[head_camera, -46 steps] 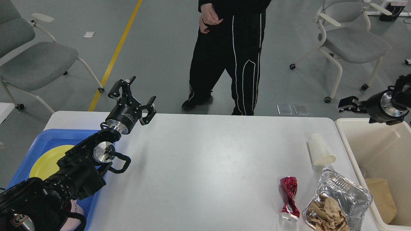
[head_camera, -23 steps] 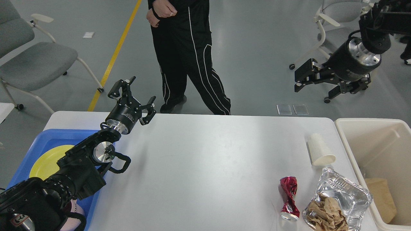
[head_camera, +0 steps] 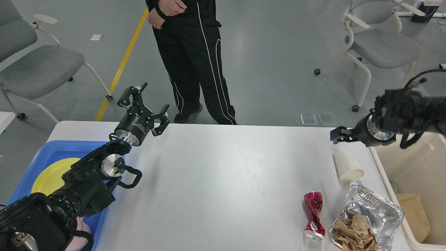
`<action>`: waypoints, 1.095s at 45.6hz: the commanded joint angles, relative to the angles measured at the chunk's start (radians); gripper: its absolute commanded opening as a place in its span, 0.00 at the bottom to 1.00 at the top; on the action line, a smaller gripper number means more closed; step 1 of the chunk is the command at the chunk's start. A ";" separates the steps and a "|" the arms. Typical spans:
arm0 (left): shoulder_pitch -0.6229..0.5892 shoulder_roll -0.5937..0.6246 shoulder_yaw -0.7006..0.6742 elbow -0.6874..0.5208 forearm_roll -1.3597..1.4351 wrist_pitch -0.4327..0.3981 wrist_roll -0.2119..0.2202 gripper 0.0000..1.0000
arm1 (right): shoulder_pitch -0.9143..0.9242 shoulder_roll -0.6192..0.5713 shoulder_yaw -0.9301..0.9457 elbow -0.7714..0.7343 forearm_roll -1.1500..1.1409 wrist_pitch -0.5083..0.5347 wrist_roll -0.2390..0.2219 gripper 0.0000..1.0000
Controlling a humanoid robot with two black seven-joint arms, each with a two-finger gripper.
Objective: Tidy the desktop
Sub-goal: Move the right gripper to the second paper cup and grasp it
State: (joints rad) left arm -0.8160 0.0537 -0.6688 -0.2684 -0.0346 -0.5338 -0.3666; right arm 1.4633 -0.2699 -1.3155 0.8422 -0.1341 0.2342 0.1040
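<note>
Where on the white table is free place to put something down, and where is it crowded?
The desktop is bare between the blue tray and the crushed red can. Its right end is crowded: paper cup, can and foil container lie together.

The white desk [head_camera: 223, 181] carries a paper cup [head_camera: 346, 163] on its side; just nearer than the cup lie a foil tray [head_camera: 369, 218] and a crushed red can [head_camera: 314, 215].

Bright, even overhead light — soft shadows, sharp.
</note>
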 commanded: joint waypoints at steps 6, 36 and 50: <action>0.000 0.000 0.000 0.000 -0.001 0.000 0.000 0.96 | -0.225 0.017 -0.007 -0.161 -0.033 -0.194 0.000 1.00; 0.000 0.000 0.000 0.000 -0.001 0.000 0.000 0.96 | -0.465 0.083 -0.007 -0.411 -0.068 -0.265 0.008 0.79; 0.000 0.000 0.000 0.000 -0.001 0.000 0.000 0.96 | -0.459 0.075 0.001 -0.396 -0.068 -0.263 0.008 0.07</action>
State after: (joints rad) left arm -0.8160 0.0537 -0.6688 -0.2686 -0.0348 -0.5338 -0.3666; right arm 0.9937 -0.1929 -1.3200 0.4346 -0.2024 -0.0316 0.1120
